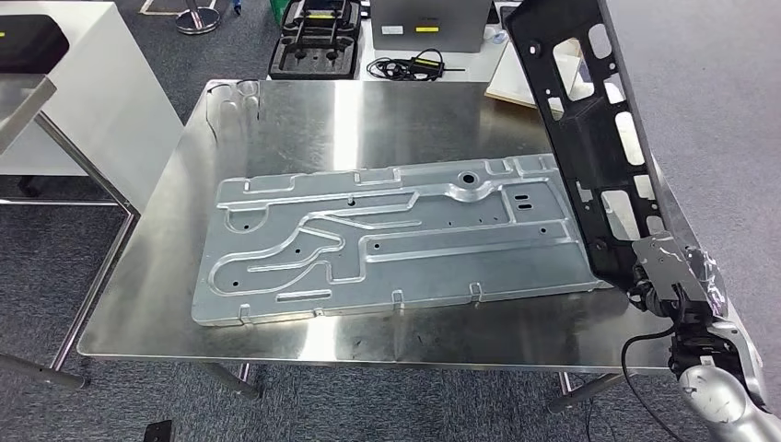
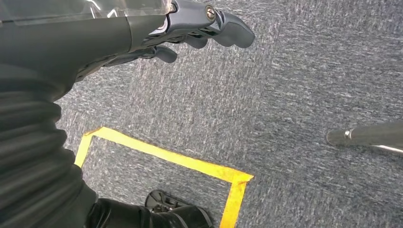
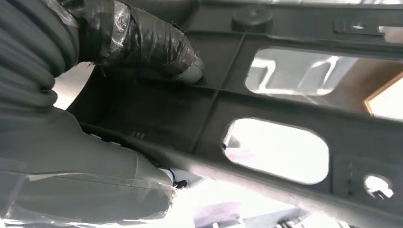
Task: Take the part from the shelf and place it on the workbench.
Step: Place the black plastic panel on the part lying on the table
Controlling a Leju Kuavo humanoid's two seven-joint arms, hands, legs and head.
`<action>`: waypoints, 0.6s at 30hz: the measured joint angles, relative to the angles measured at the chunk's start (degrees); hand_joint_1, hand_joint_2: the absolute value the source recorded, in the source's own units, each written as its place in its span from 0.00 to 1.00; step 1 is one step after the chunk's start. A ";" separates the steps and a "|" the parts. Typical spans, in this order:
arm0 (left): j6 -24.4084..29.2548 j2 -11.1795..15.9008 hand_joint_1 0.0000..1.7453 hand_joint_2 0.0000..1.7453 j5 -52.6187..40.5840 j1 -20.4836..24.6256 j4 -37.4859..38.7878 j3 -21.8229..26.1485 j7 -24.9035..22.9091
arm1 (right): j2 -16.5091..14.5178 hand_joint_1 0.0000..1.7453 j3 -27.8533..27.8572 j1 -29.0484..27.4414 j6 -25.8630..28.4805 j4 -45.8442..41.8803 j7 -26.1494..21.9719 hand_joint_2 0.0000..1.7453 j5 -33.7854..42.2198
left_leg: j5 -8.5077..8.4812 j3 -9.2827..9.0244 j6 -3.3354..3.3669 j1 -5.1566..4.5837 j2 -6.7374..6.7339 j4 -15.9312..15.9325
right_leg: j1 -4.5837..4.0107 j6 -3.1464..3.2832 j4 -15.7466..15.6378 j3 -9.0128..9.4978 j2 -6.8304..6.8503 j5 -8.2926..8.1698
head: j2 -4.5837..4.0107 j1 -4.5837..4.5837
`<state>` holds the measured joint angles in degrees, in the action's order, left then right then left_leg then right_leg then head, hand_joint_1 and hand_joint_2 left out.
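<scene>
Right hand (image 1: pixel 665 276) has the part (image 1: pixel 589 138) gripped at its lower end, down by the workbench's (image 1: pixel 276 341) right edge, near the front right corner. The part is a long black plastic frame with cut-out windows, and it stands tilted, rising from the hand and leaning away toward the bench's far right corner. Its lower end sits just beside the right end of the stamped metal panel (image 1: pixel 387 239) (whether it touches the bench top there, I cannot tell). That panel lies flat across the middle of the workbench, long side running left to right.

Close in from the right wrist, the taped thumb (image 3: pixel 157 47) presses against a rib of the part (image 3: pixel 285 109), and the bright windows of the frame show through.

The left hand (image 2: pixel 190 33) hangs over grey carpet, holding nothing, its fingers (image 2: pixel 233 31) loosely extended and a little apart. Below it runs a corner of yellow floor tape (image 2: pixel 190 164).

Beyond the bench's far edge sit a black foam tray (image 1: pixel 316 41) and a coiled cable (image 1: pixel 410 66).
</scene>
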<state>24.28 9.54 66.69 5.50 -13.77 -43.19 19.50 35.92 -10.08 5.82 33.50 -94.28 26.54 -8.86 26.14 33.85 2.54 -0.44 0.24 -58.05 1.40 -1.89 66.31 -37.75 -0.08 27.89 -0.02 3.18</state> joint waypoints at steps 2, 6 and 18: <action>0.01 0.04 0.00 1.00 -0.03 0.10 0.00 0.02 0.01 | 0.22 1.00 0.39 0.18 -0.11 0.92 0.04 1.00 0.28 | 0.69 0.22 -0.63 -0.15 0.07 -1.04 | -0.01 0.43 -4.49 2.29 -0.15 -1.27 | -0.01 0.05; -0.05 0.13 0.00 1.00 -0.11 0.15 0.00 0.04 0.01 | 0.45 1.00 0.82 0.54 -0.98 2.38 0.57 1.00 0.92 | 1.54 0.43 -1.41 -0.16 0.07 -2.02 | -0.16 1.71 -5.13 2.87 -0.27 -1.10 | -0.01 0.22; 0.19 0.27 0.00 1.00 -0.16 0.21 0.00 0.04 0.42 | 1.08 0.00 1.11 2.13 -2.68 5.26 1.94 0.00 1.15 | 1.08 0.61 -1.43 -0.02 0.03 -1.63 | -0.21 1.79 -5.42 3.38 -0.28 -0.99 | 0.00 0.60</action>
<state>24.48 9.81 66.52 5.71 -13.77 -43.15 19.91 37.00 -8.96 7.95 30.82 -89.02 28.49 -7.71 27.22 34.47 1.11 -0.45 0.27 -59.69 1.19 -0.10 60.89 -34.37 -0.36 26.90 -0.01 3.78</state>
